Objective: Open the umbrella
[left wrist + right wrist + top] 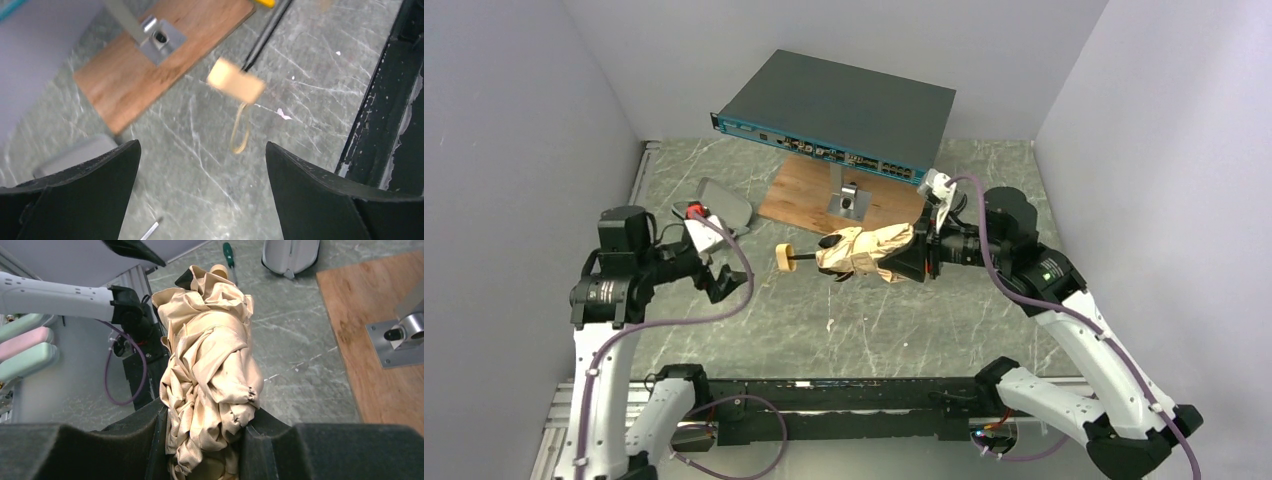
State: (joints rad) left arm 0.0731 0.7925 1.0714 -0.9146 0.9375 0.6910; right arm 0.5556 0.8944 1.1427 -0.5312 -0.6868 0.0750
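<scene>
The umbrella (864, 252) is folded, its wrinkled tan canopy bunched up, and is held lying level above the table. My right gripper (916, 256) is shut on the canopy's right end; in the right wrist view the cloth (210, 360) fills the gap between the gripper's (207, 410) jaws. The cream handle (784, 258) sticks out left on a short black shaft (805, 260). My left gripper (724, 283) is open and empty, left of and below the handle. In the left wrist view the blurred handle (236, 80) and its strap loop (241, 132) hang ahead of the open gripper (201, 147).
A grey-teal network switch box (839, 110) sits raised on a metal post over a wooden board (799, 195) at the back. A grey oval case (724, 203) lies at the left behind my left arm. A green screwdriver (229, 252) lies on the marble table (824, 330).
</scene>
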